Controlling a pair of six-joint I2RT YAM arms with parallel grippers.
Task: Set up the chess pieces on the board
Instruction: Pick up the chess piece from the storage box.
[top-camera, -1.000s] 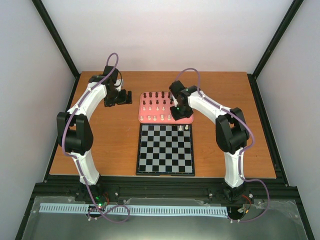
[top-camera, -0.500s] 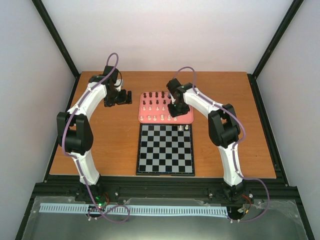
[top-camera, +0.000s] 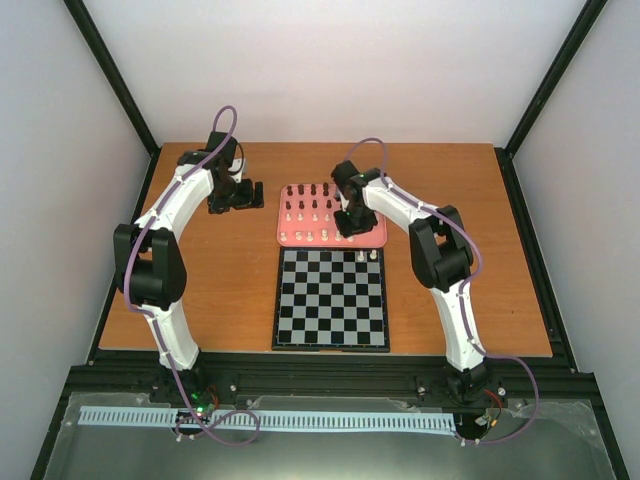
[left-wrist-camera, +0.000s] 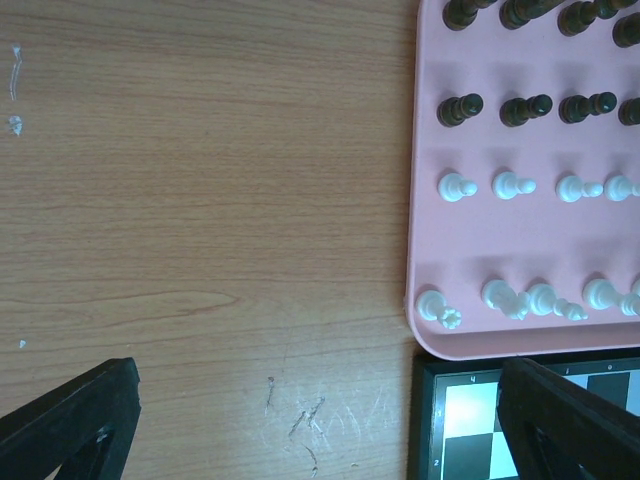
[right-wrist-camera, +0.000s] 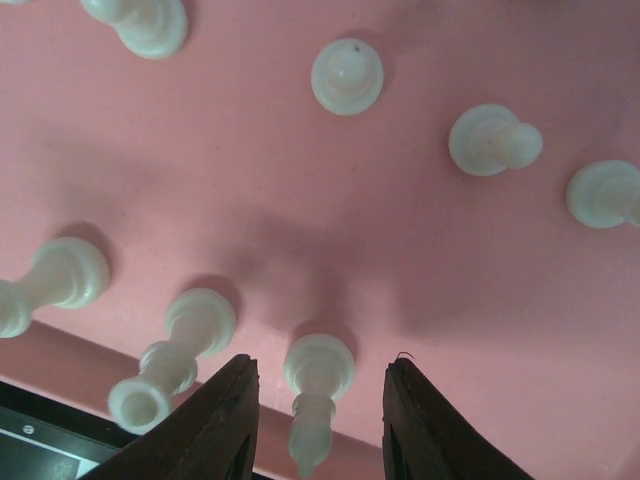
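Right wrist view: only this view showed the right claw (right-wrist-camera: 322, 366) close up, its fingers (right-wrist-camera: 225, 420) apart on either side of one cream piece (right-wrist-camera: 314, 400) near the edge of the pink tray (right-wrist-camera: 300, 200), with a gap on each side.
Top external view: only this view held both arms whole, and the board (top-camera: 332, 300) lying just in front of the tray, two pieces (top-camera: 367, 256) on its row nearest the tray.
Left wrist view: the tray's left end, dark pieces (left-wrist-camera: 460, 108) in the farther rows, cream pieces (left-wrist-camera: 455, 186) in the nearer ones.
Right arm: elbow raised to the right of the tray, claw pointing down over the tray's near right part.
Left arm: elbow raised, left claw (top-camera: 240, 196) high over the bare tabletop (left-wrist-camera: 200, 200) just left of the tray, fingers wide apart, nothing between them.
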